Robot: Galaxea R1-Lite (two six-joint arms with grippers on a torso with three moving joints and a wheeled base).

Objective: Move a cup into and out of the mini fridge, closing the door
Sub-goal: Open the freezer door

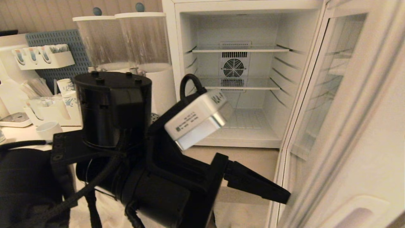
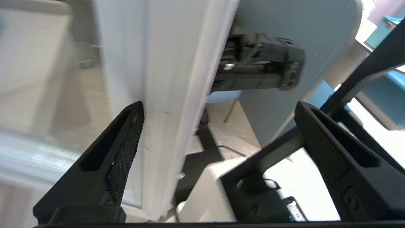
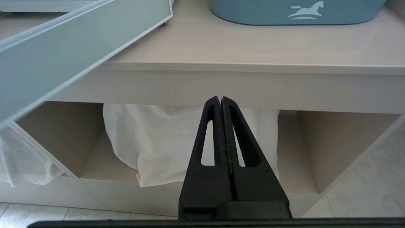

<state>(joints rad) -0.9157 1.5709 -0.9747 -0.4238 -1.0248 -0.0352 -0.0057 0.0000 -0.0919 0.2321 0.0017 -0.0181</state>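
- Head view: left gripper [image 1: 278, 193] nearest, jaws spread wide astride edge of door [image 1: 345, 126], likely to swing it shut.
- Right gripper [image 3: 220, 100] pinched together, empty, parked low by counter.
- Mini fridge [image 1: 234, 6] beyond, open; shelves bare.
- Cup: on counter at left.

We see our left gripper [image 2: 218, 110] spread wide around the white-framed door's [image 2: 164, 79] edge, 1 black textured finger [image 2: 123, 148] against its inner face, the other apart.
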